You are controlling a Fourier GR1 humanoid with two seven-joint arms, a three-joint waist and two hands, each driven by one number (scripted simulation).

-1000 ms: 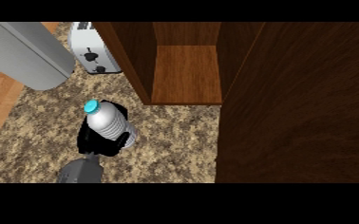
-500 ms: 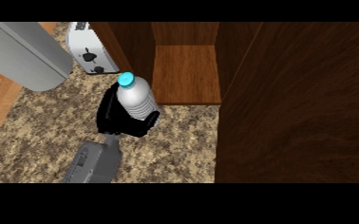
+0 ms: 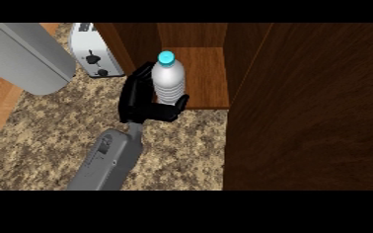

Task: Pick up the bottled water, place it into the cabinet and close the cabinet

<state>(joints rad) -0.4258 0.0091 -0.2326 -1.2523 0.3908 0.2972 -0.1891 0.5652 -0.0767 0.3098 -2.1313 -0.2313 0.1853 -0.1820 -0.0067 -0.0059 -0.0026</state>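
Note:
The bottled water [image 3: 169, 81], clear with a light blue cap, stands upright in my left hand [image 3: 142, 107]. The fingers curl up its left side and the thumb wraps its lower right. The bottle is at the front left edge of the open wooden cabinet's shelf [image 3: 207, 81], with its base hidden by the hand. I cannot tell whether it rests on the shelf or hangs above it. The grey left forearm [image 3: 109, 160] comes in from the lower edge. My right hand does not show.
A broad dark wooden panel [image 3: 306, 118], the cabinet's door or side, fills the right. A white toaster [image 3: 93, 54] stands just left of the cabinet. A large grey object [image 3: 33, 59] sits at the far left on the speckled stone counter [image 3: 44, 148].
My left hand has carried the bottle away from me and to the right, from the middle of the counter to the cabinet's shelf edge. The grip is unchanged.

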